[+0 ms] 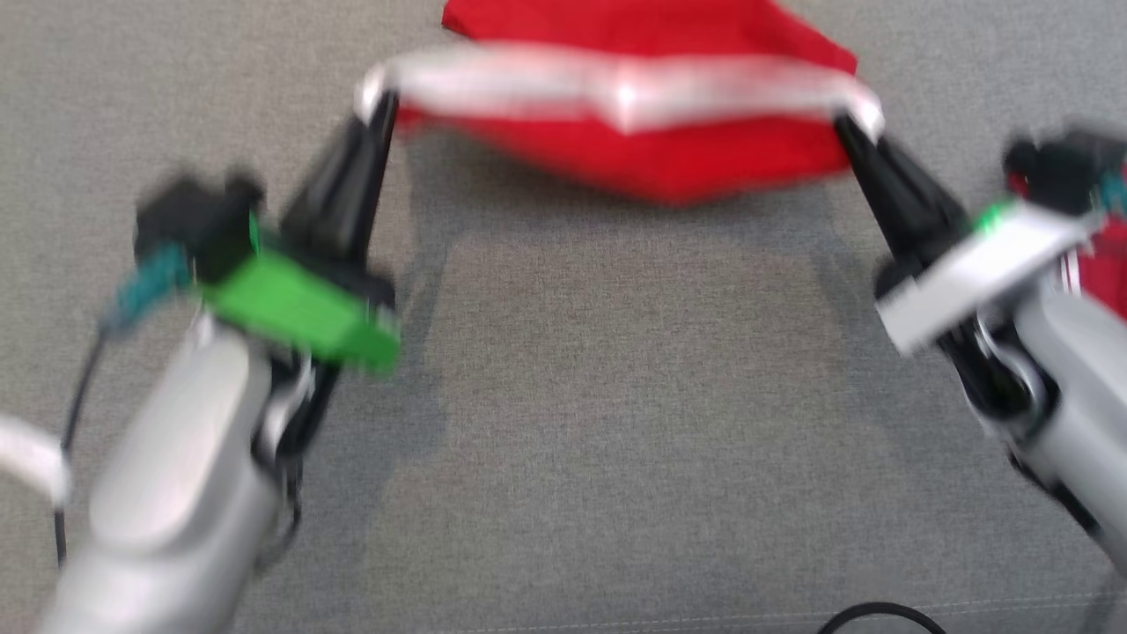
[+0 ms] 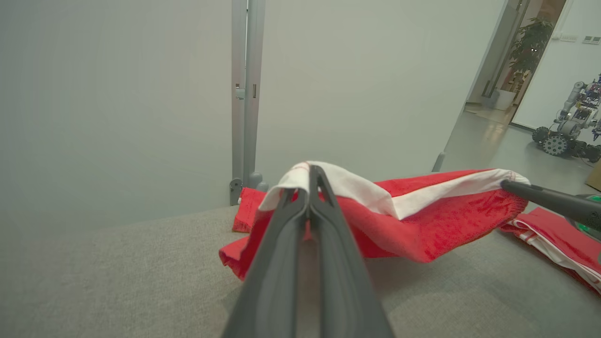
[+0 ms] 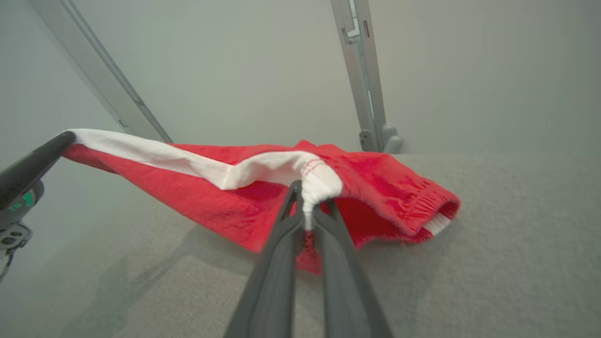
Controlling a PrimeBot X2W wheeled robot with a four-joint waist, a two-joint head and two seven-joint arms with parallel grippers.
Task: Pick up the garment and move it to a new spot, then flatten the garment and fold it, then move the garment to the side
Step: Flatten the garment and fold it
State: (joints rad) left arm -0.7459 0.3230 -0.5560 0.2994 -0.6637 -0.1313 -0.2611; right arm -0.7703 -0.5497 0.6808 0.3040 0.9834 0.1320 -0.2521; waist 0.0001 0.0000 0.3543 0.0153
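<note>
Head view, blurred: red garment (image 1: 669, 167) top centre, slung between left gripper (image 1: 380, 101) and right gripper (image 1: 850, 128), both clamped on white band (image 1: 616, 84) ends; soft, light, sagging, probably shorts; band corners best hold.

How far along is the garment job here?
Done: the pick-up; left gripper and right gripper are each shut on the white band of the red garment. In hand: it hangs stretched between them, far part on the grey surface. Left: flattening, folding, moving aside.
</note>
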